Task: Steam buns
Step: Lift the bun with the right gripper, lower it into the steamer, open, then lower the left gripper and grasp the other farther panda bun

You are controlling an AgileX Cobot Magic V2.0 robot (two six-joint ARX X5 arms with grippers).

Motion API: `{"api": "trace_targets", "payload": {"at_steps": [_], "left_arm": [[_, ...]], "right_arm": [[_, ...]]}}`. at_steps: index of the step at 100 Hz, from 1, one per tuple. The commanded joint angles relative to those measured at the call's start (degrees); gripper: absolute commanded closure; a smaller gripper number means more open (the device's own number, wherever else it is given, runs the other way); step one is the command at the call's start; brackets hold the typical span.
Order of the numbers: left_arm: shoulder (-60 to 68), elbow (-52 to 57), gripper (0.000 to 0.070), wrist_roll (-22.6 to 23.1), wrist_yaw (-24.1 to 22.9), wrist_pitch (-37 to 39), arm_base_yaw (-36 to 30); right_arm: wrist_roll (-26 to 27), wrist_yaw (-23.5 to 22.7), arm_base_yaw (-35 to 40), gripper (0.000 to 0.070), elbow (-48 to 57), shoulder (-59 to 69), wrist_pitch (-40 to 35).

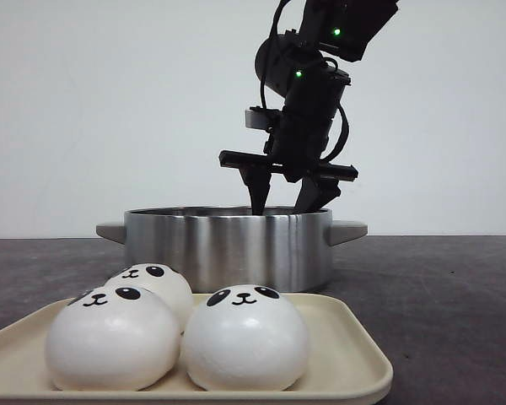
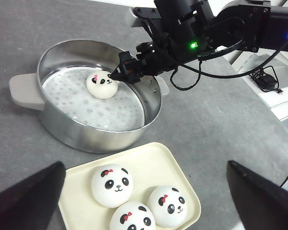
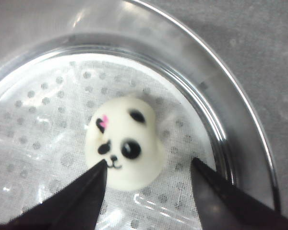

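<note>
Spreading dark and grey beneath everything, the table point(image 2: 221, 129). Sitting on it, a steel steamer pot point(image 2: 93, 132) with a perforated liner. Lying nearer, a cream tray point(image 2: 153, 160) carrying three panda buns point(image 2: 112, 185). Hanging over the pot rim, right claw point(image 3: 149, 191) spread wide, gripping nothing, straddling the fourth bun point(image 3: 125, 149) resting on the liner. Left claw point(image 2: 144, 191) gaping, empty. Risking, on lifting, a finger clipping and rolling that bun.
</note>
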Motion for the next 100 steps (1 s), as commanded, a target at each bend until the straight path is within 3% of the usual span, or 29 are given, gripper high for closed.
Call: {"api": "trace_targets", "payload": {"at_steps": [1, 6, 10, 14, 19, 20, 40, 52, 85, 100], "left_arm": [[0.26, 0.63, 0.0000, -0.44, -0.24, 0.28, -0.24], [0.26, 0.63, 0.0000, -0.72, -0.24, 0.11, -0.26], [0.33, 0.63, 0.0000, -1.09, -0.24, -0.22, -0.26], [0.59, 0.63, 0.0000, -1.29, -0.24, -0.63, -0.26], [1.14, 0.63, 0.0000, -1.77, -0.26, -1.16, -0.26], [1.29, 0.63, 0.0000, -1.97, -0.26, -1.22, -0.26], [8.24, 0.63, 0.0000, -3.06, -0.26, -1.27, -2.54], [15.41, 0.63, 0.0000, -3.39, -0.55, -1.22, -5.51], [36.94, 0.63, 0.0000, -4.52, -9.33, 3.43, -15.52], [44.57, 0.63, 0.0000, -4.50, -11.41, 9.01, -18.45]], "right_arm": [[0.20, -0.28, 0.15, 0.0356, 2.12, 0.85, -1.38], [0.13, -0.72, 0.11, 0.0365, 3.26, 0.17, -3.45], [0.02, -1.53, 0.13, 0.0414, 4.17, -0.81, -5.40], [-0.52, -2.91, 0.15, 0.0515, 4.90, -1.95, -6.93], [-1.11, -4.72, 0.39, 0.0695, 5.35, -4.15, -8.85], [-1.31, -4.87, 0.44, 0.0700, 5.35, -4.74, -9.22], [-3.45, -2.34, 5.49, 0.0688, 5.35, -18.32, -14.67], [-5.01, 1.51, 11.10, 0.0689, 5.35, -28.44, -15.41], [-4.42, 14.97, 25.86, 0.0689, 5.35, -49.37, -15.69], [-2.51, 17.18, 27.30, 0.0689, 5.35, -53.40, -17.29]]}}
